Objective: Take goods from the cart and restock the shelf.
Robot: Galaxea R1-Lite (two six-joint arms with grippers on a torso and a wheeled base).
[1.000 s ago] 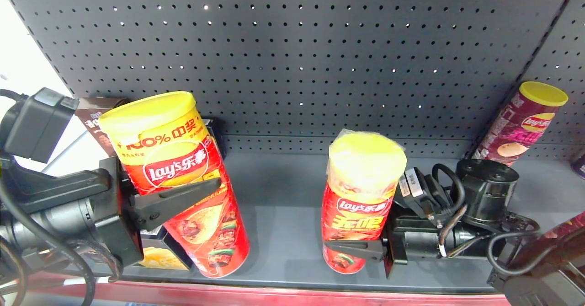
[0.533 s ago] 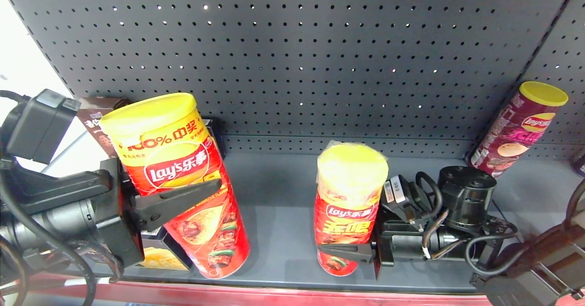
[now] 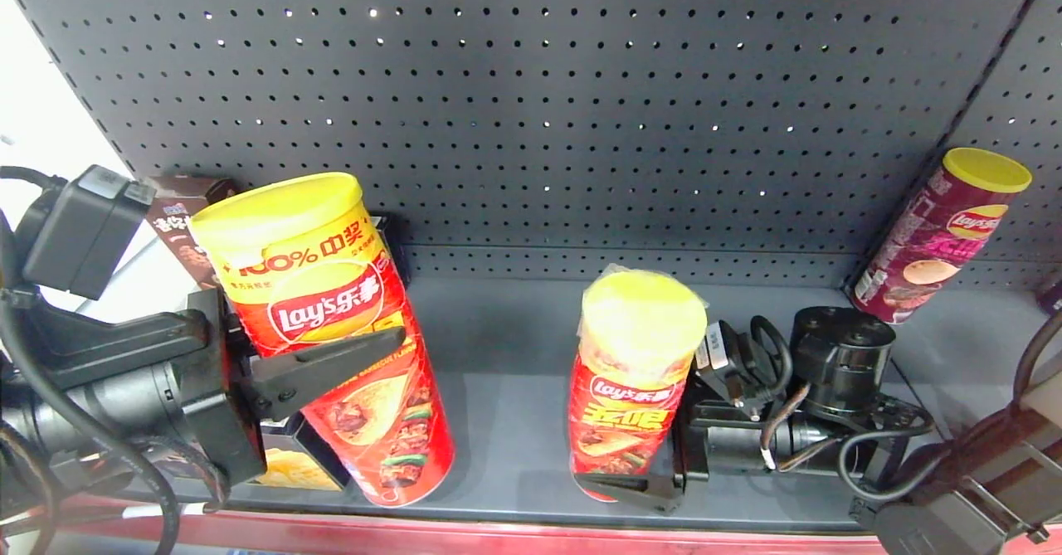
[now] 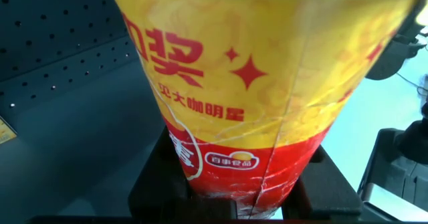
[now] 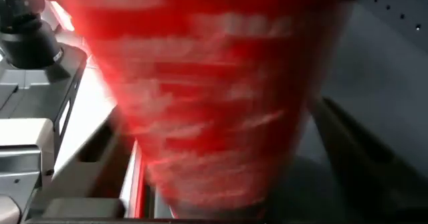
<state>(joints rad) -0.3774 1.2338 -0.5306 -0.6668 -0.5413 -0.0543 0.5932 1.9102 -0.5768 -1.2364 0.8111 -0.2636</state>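
Here, the left end effector (image 3: 365,331) clamps a large yellow-lidded red chip canister (image 3: 307,289) over the grey shelf (image 3: 506,372). The right end effector (image 3: 606,468) stands spread around a smaller red canister (image 3: 635,356).

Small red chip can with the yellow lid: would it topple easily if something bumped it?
Probably. The small red chip can is tall and narrow on a small base, so a push near its lid would likely tip it. Being round, it would probably roll along the shelf afterwards. The clear film over its top looks glossy, perhaps slippery.
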